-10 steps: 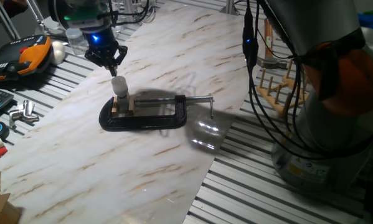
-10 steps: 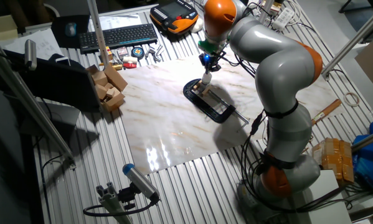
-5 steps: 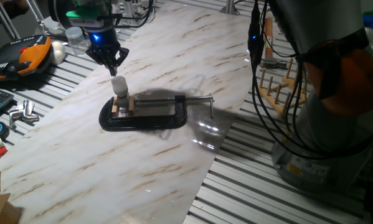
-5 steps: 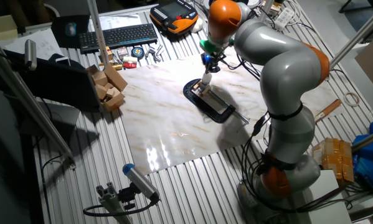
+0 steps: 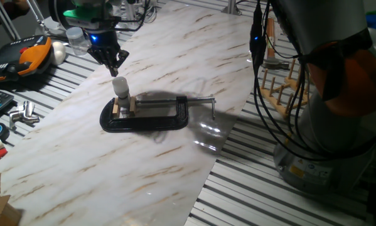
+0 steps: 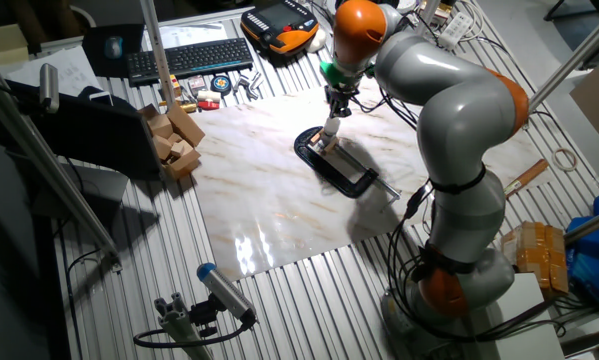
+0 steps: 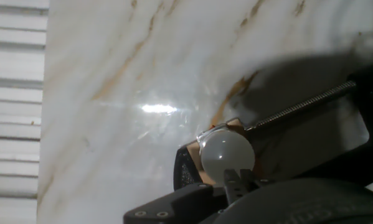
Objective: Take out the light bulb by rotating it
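one light bulb (image 5: 119,86) stands upright near the middle of the marble-patterned board (image 5: 175,157), its base set in a small wooden block (image 5: 122,107) that is held in the jaws of one black c-clamp (image 5: 147,114) lying flat on the board. the clamp's screw handle (image 5: 203,100) points toward 3 o'clock in the one fixed view. the one gripper (image 5: 112,61) hangs just above the bulb at about 11 o'clock from it, a blue light glowing on its body; there is a gap between fingertips and globe, so it is not touching. its fingers look drawn close together to a point; they are closed.

in the other fixed view the bulb (image 6: 332,127) is a small pale spot at the 12 o'clock end of the clamp (image 6: 341,167), with the gripper (image 6: 336,106) directly over it.

in the hand view the frosted globe (image 7: 226,154) sits at 6 o'clock of the frame, the threaded clamp screw (image 7: 298,106) running off toward 2 o'clock.

off the board at 9 o'clock lie one orange-and-black handheld pendant (image 5: 24,56) and one keyboard (image 6: 189,57).
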Robot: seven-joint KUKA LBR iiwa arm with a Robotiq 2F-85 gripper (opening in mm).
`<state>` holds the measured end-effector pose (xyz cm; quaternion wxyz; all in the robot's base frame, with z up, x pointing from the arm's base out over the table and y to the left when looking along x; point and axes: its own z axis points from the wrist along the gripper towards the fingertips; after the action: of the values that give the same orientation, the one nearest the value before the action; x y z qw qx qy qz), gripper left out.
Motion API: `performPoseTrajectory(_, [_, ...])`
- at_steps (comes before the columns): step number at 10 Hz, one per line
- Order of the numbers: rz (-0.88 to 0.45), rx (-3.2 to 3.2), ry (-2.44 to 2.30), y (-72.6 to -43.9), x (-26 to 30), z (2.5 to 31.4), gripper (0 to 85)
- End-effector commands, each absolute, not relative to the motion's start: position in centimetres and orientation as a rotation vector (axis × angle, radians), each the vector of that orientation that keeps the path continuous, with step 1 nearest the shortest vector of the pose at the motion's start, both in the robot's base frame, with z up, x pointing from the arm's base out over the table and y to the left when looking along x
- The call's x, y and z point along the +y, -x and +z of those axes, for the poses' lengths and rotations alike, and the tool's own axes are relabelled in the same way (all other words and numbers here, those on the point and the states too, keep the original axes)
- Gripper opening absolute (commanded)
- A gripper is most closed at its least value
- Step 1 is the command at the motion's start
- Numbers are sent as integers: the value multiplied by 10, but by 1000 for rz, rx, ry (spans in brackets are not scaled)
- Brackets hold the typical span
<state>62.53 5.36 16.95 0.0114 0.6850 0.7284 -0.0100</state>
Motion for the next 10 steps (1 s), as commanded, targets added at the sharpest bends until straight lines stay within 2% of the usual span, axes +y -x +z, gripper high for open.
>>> performPoseTrajectory(1, [-67, 690, -3060, -625, 54, 169, 340])
performPoseTrajectory(3, [-66, 572, -3060, -626, 54, 170, 340])
performPoseTrajectory(5, [-86, 542, -3068, -626, 53, 169, 680])
performPoseTrajectory(7, [-124, 556, -3080, -625, 54, 169, 680])
performPoseTrajectory(10, [-71, 556, -3068, -625, 52, 168, 680])
